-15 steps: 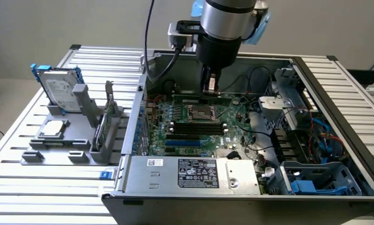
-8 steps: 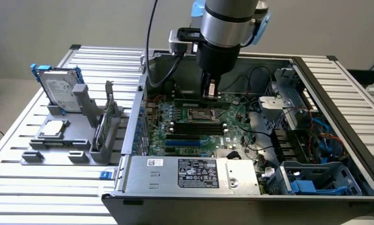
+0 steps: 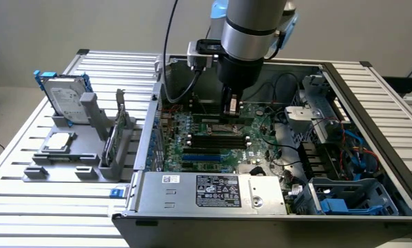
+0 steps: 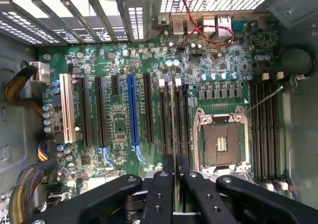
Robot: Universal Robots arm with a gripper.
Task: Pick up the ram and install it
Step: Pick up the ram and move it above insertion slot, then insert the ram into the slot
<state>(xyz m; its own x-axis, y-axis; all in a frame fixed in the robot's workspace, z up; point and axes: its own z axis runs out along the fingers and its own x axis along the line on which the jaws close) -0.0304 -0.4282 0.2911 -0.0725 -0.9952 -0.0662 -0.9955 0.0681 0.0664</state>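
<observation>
My gripper [image 3: 232, 109] hangs inside the open computer case [image 3: 145, 134], just above the motherboard [image 3: 213, 150]. In the wrist view the two black fingers [image 4: 160, 189] stand close together, shut on a thin strip seen edge-on, the ram [image 4: 173, 149]. The ram lies lengthwise over a bank of black memory slots [image 4: 164, 117] beside the bare processor socket [image 4: 221, 139]. A second bank of slots [image 4: 266, 129] runs on the socket's other side. Whether the ram touches a slot I cannot tell.
On the exterior view's left, a grey stand [image 3: 61, 168] carries a silver hard drive in a blue frame [image 3: 65, 98] and an upright card with a metal bracket [image 3: 120, 129]. The power supply [image 3: 213, 191], cable bundles [image 3: 330, 150] and drive cages crowd the case.
</observation>
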